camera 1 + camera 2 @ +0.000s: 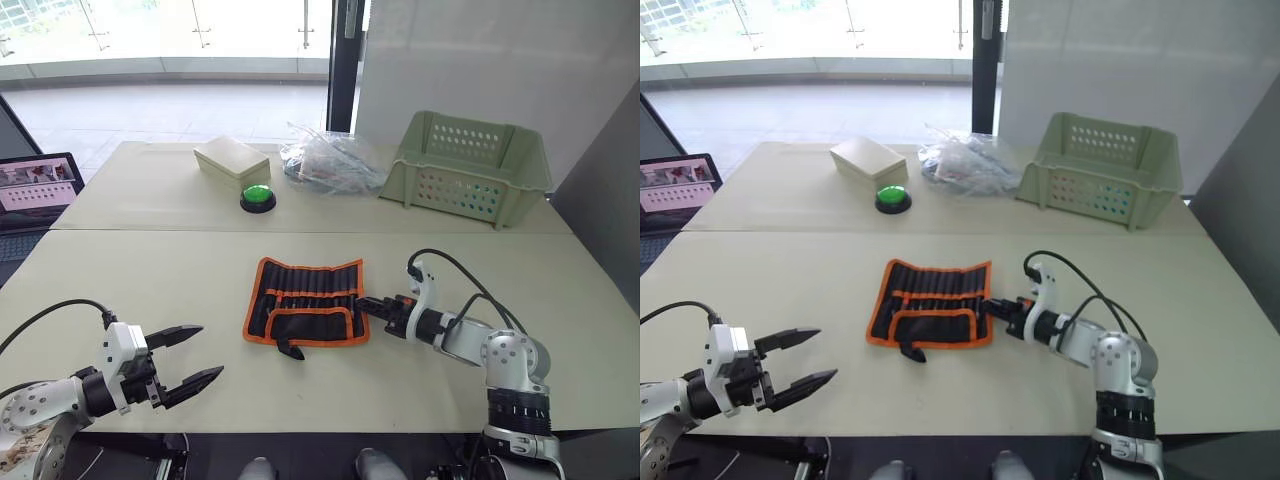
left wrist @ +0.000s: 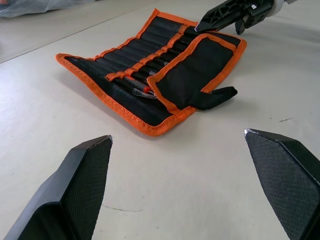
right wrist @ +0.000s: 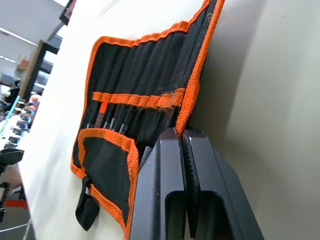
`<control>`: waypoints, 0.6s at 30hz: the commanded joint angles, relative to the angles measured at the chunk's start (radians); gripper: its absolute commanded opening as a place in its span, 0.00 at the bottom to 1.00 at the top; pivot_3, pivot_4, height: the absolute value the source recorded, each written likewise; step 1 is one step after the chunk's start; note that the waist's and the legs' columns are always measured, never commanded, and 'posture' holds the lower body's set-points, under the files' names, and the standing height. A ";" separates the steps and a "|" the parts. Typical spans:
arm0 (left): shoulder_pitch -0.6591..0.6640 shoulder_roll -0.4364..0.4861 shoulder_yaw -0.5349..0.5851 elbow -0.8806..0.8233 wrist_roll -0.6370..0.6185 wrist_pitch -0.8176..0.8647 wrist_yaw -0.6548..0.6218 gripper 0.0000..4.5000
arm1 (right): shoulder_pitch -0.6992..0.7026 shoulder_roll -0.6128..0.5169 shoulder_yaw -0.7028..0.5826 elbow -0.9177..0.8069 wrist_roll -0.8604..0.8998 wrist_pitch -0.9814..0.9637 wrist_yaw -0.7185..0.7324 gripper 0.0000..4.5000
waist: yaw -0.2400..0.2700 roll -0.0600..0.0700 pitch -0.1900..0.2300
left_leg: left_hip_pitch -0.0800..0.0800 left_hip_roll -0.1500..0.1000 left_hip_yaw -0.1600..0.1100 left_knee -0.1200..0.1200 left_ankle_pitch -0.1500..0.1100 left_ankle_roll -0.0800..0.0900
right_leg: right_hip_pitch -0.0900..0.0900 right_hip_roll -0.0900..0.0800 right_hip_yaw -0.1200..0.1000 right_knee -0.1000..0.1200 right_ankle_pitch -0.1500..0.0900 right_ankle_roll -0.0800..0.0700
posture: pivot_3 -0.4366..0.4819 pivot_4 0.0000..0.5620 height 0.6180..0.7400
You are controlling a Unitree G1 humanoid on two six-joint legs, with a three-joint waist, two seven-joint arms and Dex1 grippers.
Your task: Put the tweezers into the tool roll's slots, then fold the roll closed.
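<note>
The tool roll [image 1: 306, 302] lies open and flat on the near table [image 1: 120, 290], about midway between the two arms, its lower flap folded up over the bottom half. The tweezers [image 2: 141, 84] sit in the slots [image 3: 135, 100], their ends showing beneath the orange strip. Nearest the robot, the left gripper [image 1: 186, 361] hovers low over the table on the left, well apart from the roll, its two black fingers spread wide with nothing between them. The right gripper [image 1: 366, 305] lies low at the roll's right edge, its fingers pressed together with their tips at the orange trim; I cannot tell whether they pinch the fabric. Farther back on the second table stand a green button [image 1: 258, 197], a beige box [image 1: 231, 160], a clear plastic bag [image 1: 330, 160] and a green basket [image 1: 470, 168]. A laptop [image 1: 38, 187] sits at the far left.
</note>
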 commanded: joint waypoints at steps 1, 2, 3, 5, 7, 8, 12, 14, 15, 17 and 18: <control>-0.009 0.010 -0.003 -0.011 0.001 -0.010 -0.003 1.00 | -0.027 -0.052 0.141 -0.145 -0.087 -0.070 0.002 0.01 | -0.007 0.000 0.000 | 0.000 0.000 0.000 -0.001 0.000 0.000 | -0.001 0.000 0.000 0.000 0.000 0.000 | 0.48 0.27 0.78; -0.008 0.010 -0.003 -0.012 0.000 -0.009 -0.003 1.00 | -0.023 -0.076 0.198 -0.171 -0.133 -0.099 0.004 0.01 | -0.008 0.000 0.000 | 0.000 0.000 0.000 -0.001 0.000 0.000 | -0.001 0.000 0.000 0.000 0.000 0.000 | 0.48 0.27 0.78; -0.008 0.011 -0.003 -0.012 0.000 -0.008 -0.004 1.00 | -0.020 -0.110 0.265 -0.198 -0.186 -0.133 0.009 0.01 | -0.009 0.000 0.000 | 0.000 0.000 0.000 -0.002 0.000 0.000 | -0.001 0.000 0.000 0.000 0.000 0.000 | 0.48 0.27 0.78; -0.007 0.013 -0.005 -0.014 0.000 -0.005 -0.005 1.00 | -0.020 -0.163 0.389 -0.252 -0.282 -0.188 0.010 0.01 | -0.008 0.000 0.000 | 0.000 0.000 0.000 -0.002 0.000 0.000 | -0.001 0.000 0.000 -0.001 0.000 0.000 | 0.48 0.27 0.78; -0.004 0.016 -0.004 -0.014 -0.001 -0.004 -0.009 1.00 | -0.028 -0.187 0.476 -0.287 -0.351 -0.214 0.002 0.01 | -0.008 0.000 0.000 | -0.001 0.000 0.000 -0.002 0.000 0.000 | -0.002 0.000 0.000 -0.001 0.000 0.000 | 0.48 0.27 0.78; -0.002 0.018 -0.003 -0.014 -0.002 -0.004 -0.011 1.00 | -0.034 -0.187 0.506 -0.297 -0.375 -0.217 -0.007 0.01 | -0.009 0.000 0.000 | -0.001 0.000 0.000 -0.002 0.000 0.000 | -0.002 0.000 0.000 -0.001 0.000 0.000 | 0.48 0.27 0.78; -0.004 0.019 -0.001 -0.012 -0.013 0.006 -0.011 1.00 | -0.052 -0.086 0.515 -0.262 -0.412 -0.193 -0.066 0.01 | -0.011 0.000 0.000 | 0.000 0.000 0.000 -0.002 0.000 0.000 | -0.002 0.000 0.000 -0.001 0.000 0.000 | 0.48 0.27 0.78; -0.006 0.022 -0.005 -0.011 -0.009 0.003 -0.013 1.00 | -0.052 -0.029 0.482 -0.240 -0.408 -0.179 -0.084 0.01 | -0.009 0.000 0.000 | 0.000 0.000 0.000 -0.002 0.000 0.000 | -0.002 0.000 0.000 0.000 0.000 0.000 | 0.48 0.27 0.78; -0.008 0.022 -0.007 -0.012 -0.009 0.005 -0.012 1.00 | -0.057 -0.005 0.475 -0.229 -0.413 -0.178 -0.094 0.01 | -0.008 0.000 0.000 | 0.000 0.000 0.000 -0.002 0.000 0.000 | -0.002 0.000 0.000 0.000 0.000 0.000 | 0.48 0.27 0.78; -0.007 0.023 -0.008 -0.013 -0.008 0.007 -0.012 1.00 | -0.062 0.030 0.466 -0.218 -0.421 -0.175 -0.106 0.01 | -0.008 0.000 0.000 | -0.001 0.000 0.000 -0.002 0.000 0.000 | -0.002 0.000 0.000 0.000 0.000 0.000 | 0.48 0.27 0.78; -0.005 0.024 -0.007 -0.013 -0.008 0.007 -0.013 1.00 | -0.063 0.044 0.463 -0.216 -0.421 -0.171 -0.111 0.01 | -0.007 0.000 0.000 | -0.001 0.000 0.000 -0.002 0.000 0.000 | -0.002 -0.001 0.000 0.000 0.000 0.000 | 0.48 0.27 0.78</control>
